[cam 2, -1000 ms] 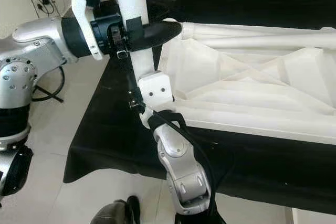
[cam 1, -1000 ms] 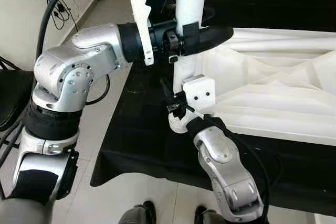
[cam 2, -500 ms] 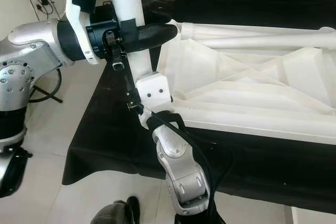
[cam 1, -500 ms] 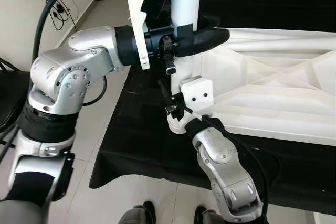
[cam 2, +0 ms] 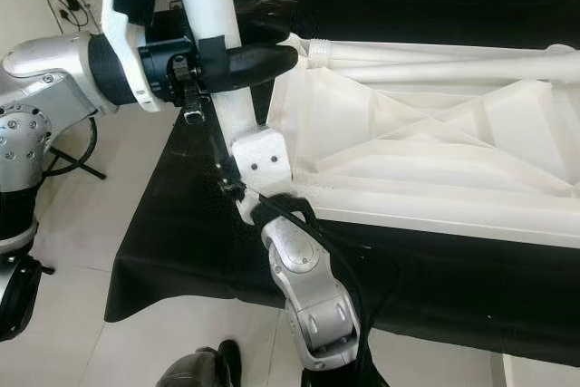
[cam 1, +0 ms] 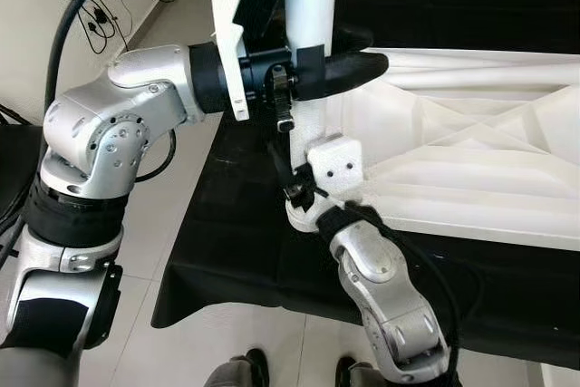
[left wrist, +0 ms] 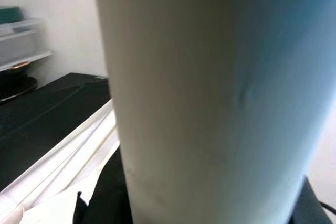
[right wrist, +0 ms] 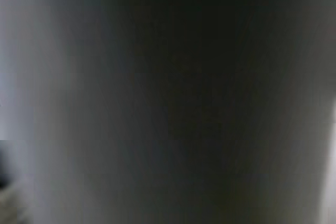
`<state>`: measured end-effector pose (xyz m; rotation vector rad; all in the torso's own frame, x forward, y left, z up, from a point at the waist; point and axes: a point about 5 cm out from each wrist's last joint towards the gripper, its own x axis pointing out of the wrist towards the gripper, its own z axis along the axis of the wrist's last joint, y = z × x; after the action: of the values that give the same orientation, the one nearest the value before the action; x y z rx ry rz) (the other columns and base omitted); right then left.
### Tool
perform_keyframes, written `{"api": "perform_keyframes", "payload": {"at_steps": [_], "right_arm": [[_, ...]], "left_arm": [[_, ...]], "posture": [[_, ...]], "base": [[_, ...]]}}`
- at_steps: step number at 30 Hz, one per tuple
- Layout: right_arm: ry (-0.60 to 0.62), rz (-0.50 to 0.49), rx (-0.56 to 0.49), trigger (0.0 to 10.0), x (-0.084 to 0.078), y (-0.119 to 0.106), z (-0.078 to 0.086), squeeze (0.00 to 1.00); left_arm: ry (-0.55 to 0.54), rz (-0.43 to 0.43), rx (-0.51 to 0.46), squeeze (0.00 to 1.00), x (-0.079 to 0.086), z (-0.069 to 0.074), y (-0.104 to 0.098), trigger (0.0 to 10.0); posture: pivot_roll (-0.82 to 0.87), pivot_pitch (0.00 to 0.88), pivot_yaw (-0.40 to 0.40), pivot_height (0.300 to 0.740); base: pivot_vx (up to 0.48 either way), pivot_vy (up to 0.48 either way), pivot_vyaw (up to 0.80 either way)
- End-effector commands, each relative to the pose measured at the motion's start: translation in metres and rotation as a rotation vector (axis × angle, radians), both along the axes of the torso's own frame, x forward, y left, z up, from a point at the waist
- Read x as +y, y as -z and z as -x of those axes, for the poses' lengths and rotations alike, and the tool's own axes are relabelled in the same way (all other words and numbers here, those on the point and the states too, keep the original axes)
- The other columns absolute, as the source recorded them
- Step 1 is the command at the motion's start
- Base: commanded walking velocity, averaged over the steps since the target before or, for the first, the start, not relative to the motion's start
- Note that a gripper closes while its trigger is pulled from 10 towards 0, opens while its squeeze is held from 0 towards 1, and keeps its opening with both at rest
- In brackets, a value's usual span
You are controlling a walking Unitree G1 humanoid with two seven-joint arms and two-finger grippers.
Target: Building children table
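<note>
Left gripper (cam 1: 340, 68) clamps the upright leg (cam 1: 310, 6), held between its 2 fingers; right gripper (cam 1: 304, 189) below, grip unclear. Leg sits at tabletop (cam 1: 471, 151) corner: keep it vertical, twist gently.

Pale glossy tiled floor (cam 1: 168, 351) with thin grout lines, daylight sheen near bottom edge; plain off-white wall (cam 1: 36, 38) at far left, meeting floor along a low skirting; thin black cables (cam 1: 100, 11) trailing down wall and across tiles; black padded seat edge (cam 1: 11, 165) at left margin; black stand legs (cam 2: 77, 162) on floor nearby; black cloth covering a low table (cam 1: 231, 260), hanging over near edge in soft folds, corner drooping toward floor; dark shoe tips (cam 1: 237, 371) at bottom centre; in left wrist view, white wall (left wrist: 63, 19), pale shelf unit (left wrist: 23, 43) with teal item on top, black surface (left wrist: 37, 124) below; even, soft indoor light.
</note>
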<state>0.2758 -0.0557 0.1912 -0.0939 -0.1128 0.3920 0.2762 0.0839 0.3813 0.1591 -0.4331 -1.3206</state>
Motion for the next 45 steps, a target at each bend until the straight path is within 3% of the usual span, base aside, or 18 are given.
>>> {"api": "perform_keyframes", "payload": {"at_steps": [1, 5, 8, 9, 11, 12, 17, 22, 23, 25, 26, 27, 28, 34, 42, 43, 44, 45], "right_arm": [[-0.081, -0.029, 0.004, 10.0, 0.004, -0.007, -0.004, 1.00], [-0.276, -0.022, -0.040, 10.0, 0.004, -0.031, -0.019, 1.00], [-0.323, -0.013, -0.045, 10.0, 0.005, -0.035, -0.022, 1.00], [-0.428, -0.020, -0.046, 10.0, 0.000, -0.049, -0.036, 0.59], [-0.486, 0.005, -0.053, 10.0, -0.003, -0.057, -0.043, 0.55], [-0.524, 0.025, -0.059, 10.0, -0.005, -0.062, -0.047, 0.00], [-0.707, 0.118, -0.073, 10.0, -0.013, -0.093, -0.067, 0.00], [-0.813, 0.127, -0.055, 10.0, -0.010, -0.097, -0.066, 0.00], [-0.917, 0.163, -0.047, 10.0, -0.007, -0.097, -0.064, 0.00], [-0.917, 0.163, -0.047, 10.0, -0.007, -0.097, -0.064, 0.00], [-0.958, 0.173, -0.043, 5.1, -0.006, -0.097, -0.064, 0.00], [-0.958, 0.173, -0.043, 5.1, -0.006, -0.097, -0.064, 0.00], [-0.986, 0.172, -0.034, 0.0, -0.004, -0.097, -0.065, 0.00], [-1.062, 0.177, -0.018, 0.0, 0.002, -0.094, -0.064, 0.00], [-1.059, 0.171, 0.000, 0.0, 0.001, -0.090, -0.067, 0.00], [-1.017, 0.170, 0.004, 0.0, -0.002, -0.088, -0.069, 0.00], [-0.997, 0.161, 0.005, 0.0, -0.003, -0.088, -0.070, 0.00], [-0.997, 0.161, 0.005, 0.0, -0.003, -0.088, -0.070, 0.00]], "left_arm": [[-0.050, -0.061, 0.034, 0.00, 0.005, -0.005, 0.013, 1.1], [-0.046, -0.058, 0.032, 0.00, 0.006, -0.002, 0.013, 0.2], [-0.045, -0.058, 0.031, 0.00, 0.006, -0.002, 0.013, 0.2], [-0.042, -0.056, 0.031, 0.00, 0.006, -0.001, 0.013, 0.0], [-0.040, -0.055, 0.031, 0.00, 0.006, -0.001, 0.013, 0.0], [-0.038, -0.054, 0.032, 0.00, 0.006, 0.000, 0.013, 0.0], [-0.028, -0.050, 0.036, 0.00, 0.006, 0.002, 0.013, 0.0], [-0.026, -0.047, 0.036, 0.00, 0.006, 0.003, 0.013, 0.0], [-0.027, -0.040, 0.037, 0.00, 0.005, 0.004, 0.012, 0.0], [-0.027, -0.040, 0.037, 0.00, 0.005, 0.004, 0.012, 0.0], [-0.026, -0.036, 0.037, 0.00, 0.005, 0.004, 0.011, 0.0], [-0.026, -0.036, 0.037, 0.00, 0.005, 0.004, 0.011, 0.0], [-0.026, -0.034, 0.037, 0.00, 0.005, 0.005, 0.011, 0.0], [-0.030, -0.025, 0.040, 0.00, 0.006, 0.005, 0.010, 0.0], [-0.048, -0.021, 0.039, 0.00, 0.005, 0.001, 0.011, 0.0], [-0.068, -0.001, 0.051, 1.00, 0.002, -0.003, 0.010, 2.9], [-0.068, 0.001, 0.056, 1.00, 0.001, -0.003, 0.010, 10.0], [-0.068, 0.001, 0.056, 1.00, 0.001, -0.003, 0.010, 10.0]], "posture": [[0.07, 0.249, 0.058, 0.740], [0.07, 0.246, 0.051, 0.740], [0.07, 0.246, 0.051, 0.740], [0.06, 0.247, 0.047, 0.740], [0.06, 0.244, 0.047, 0.740], [0.06, 0.244, 0.047, 0.740], [0.05, 0.240, 0.044, 0.740], [0.05, 0.244, 0.042, 0.740], [0.05, 0.252, 0.039, 0.740], [0.05, 0.252, 0.039, 0.740], [0.05, 0.255, 0.037, 0.740], [0.05, 0.255, 0.037, 0.740], [0.05, 0.260, 0.037, 0.740], [0.04, 0.271, 0.034, 0.740], [0.04, 0.275, 0.032, 0.740], [0.04, 0.279, 0.033, 0.740], [0.04, 0.280, 0.033, 0.740], [0.04, 0.280, 0.033, 0.740]], "base": [[0.000, 0.000, 0.00], [0.000, 0.000, 0.00], [0.000, 0.000, 0.00], [0.000, 0.000, 0.00], [0.000, 0.000, 0.00], [0.000, 0.000, 0.00], [0.000, 0.000, 0.00], [0.000, 0.000, 0.00], [0.000, 0.000, 0.00], [0.000, 0.000, 0.00], [0.000, 0.000, 0.00], [0.000, 0.000, 0.00], [0.000, 0.000, 0.00], [0.000, 0.000, 0.00], [0.000, 0.000, 0.00], [0.000, 0.000, 0.00], [0.000, 0.000, 0.00], [0.000, 0.000, 0.00]]}}
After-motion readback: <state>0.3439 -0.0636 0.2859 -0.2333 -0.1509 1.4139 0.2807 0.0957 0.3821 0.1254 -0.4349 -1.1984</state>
